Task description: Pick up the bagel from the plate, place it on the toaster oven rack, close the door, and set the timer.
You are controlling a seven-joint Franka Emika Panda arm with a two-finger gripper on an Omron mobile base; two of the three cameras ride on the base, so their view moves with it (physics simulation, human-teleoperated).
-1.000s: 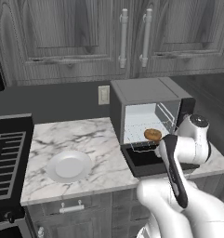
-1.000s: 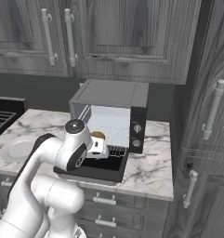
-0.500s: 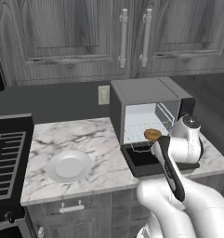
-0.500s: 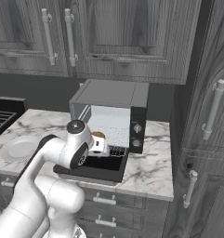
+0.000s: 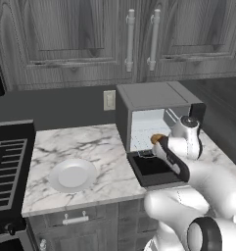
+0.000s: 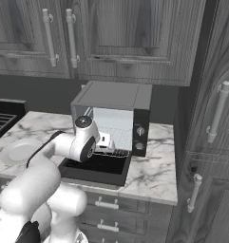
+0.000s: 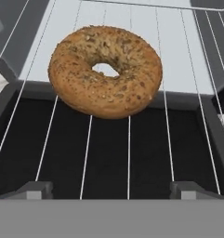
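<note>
Golden-brown and seed-flecked, the bagel [image 7: 105, 70] lies flat on the toaster oven rack [image 7: 146, 135], upper centre of the hand view, its ring resting across the thin wires at the front lip of the oven cavity. The gripper [image 7: 111, 189] hangs just in front of it with its jaws spread wide and nothing between them; the two dark fingertips [image 7: 34, 189] sit at the lower left and lower right of that frame, well apart from the bread. A ring has no long axis to speak of, and it lies straight ahead of the hand.

Right of centre in the left base view, the door [image 5: 151, 169] is folded down flat below the bagel, so reaching in for the bagel looks like the next job. The plate [image 5: 72, 175] sits bare at lower left on the marble counter [image 5: 90, 147]. No brand, label or legible writing can be made out anywhere.
</note>
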